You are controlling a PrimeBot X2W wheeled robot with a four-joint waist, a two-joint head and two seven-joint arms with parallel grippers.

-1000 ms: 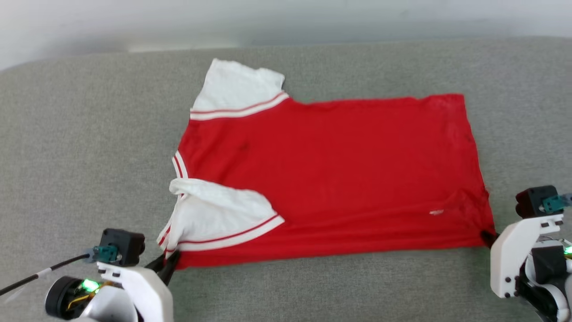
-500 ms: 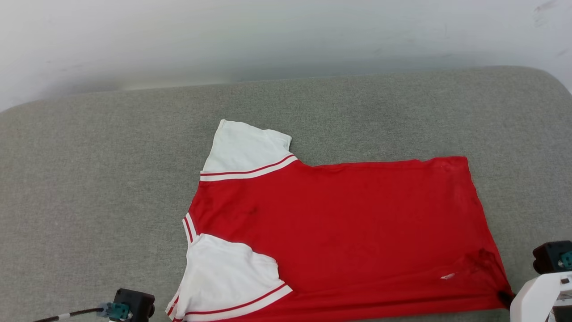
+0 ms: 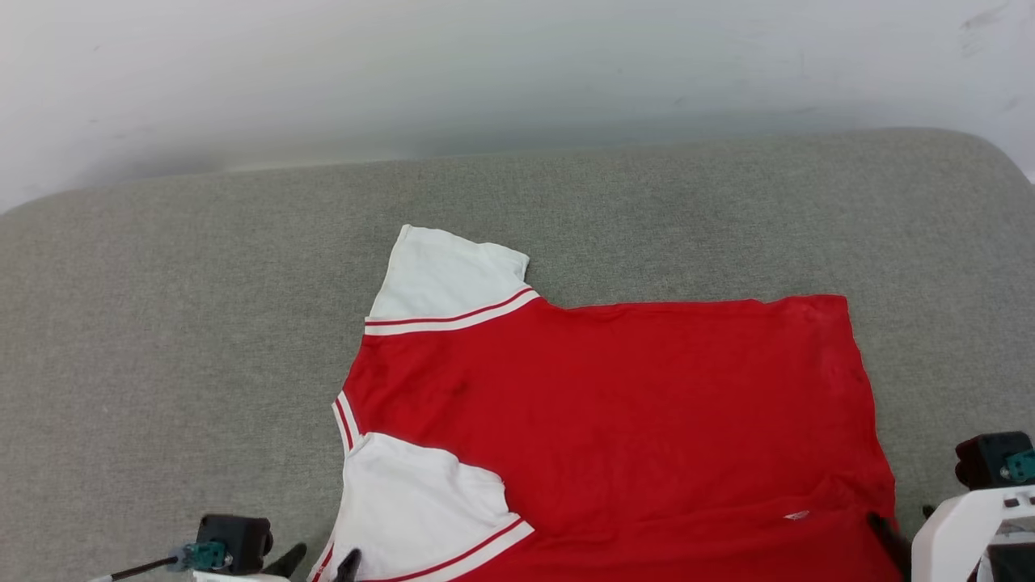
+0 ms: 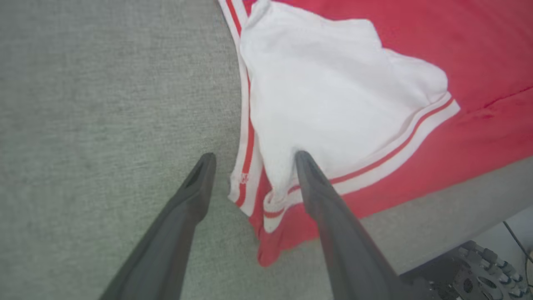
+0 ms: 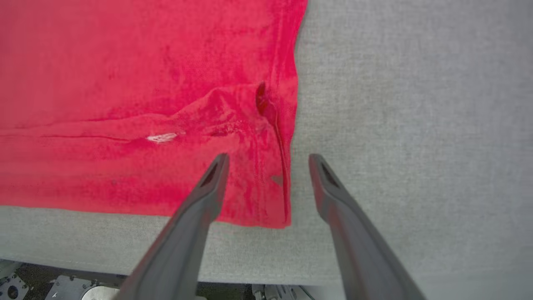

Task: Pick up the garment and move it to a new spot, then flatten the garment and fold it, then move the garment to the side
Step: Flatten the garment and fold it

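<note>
1. One shirt (image 3: 614,420), red with white sleeves, is spread pretty flat on the grey cushion (image 3: 162,339). The neck end points to the robot's left and the hem to its right. The near edge runs close along the cushion's front edge.
2. The far sleeve (image 3: 449,275) sticks out flat. The near sleeve (image 4: 333,91) is flipped in over the red body, striped trim (image 4: 391,154) and all.
3. There's a small ruck (image 5: 233,108) by the near hem corner (image 5: 270,208). The rest looks smooth.
4. The left gripper (image 4: 254,157) is spread wide and holding nothing. One finger is over bare cushion and the other over the near sleeve, with the shirt's edge between them.
5. The right gripper (image 5: 270,158) is the same deal, wide apart and empty. One finger is above red cloth and one above cushion, with the hem edge in the gap.
6. My guess on handling: it's a thin, light, floppy knit. It'll sag wherever it isn't supported, and it'll probably drag on that rough-looking cushion rather than slide.
7. So I'd pinch at corners and seams, both layers together: the trimmed sleeve end on one side, the stitched hem corner on the other. Those bits look thicker and less likely to slip out than plain cloth mid-panel.
</note>
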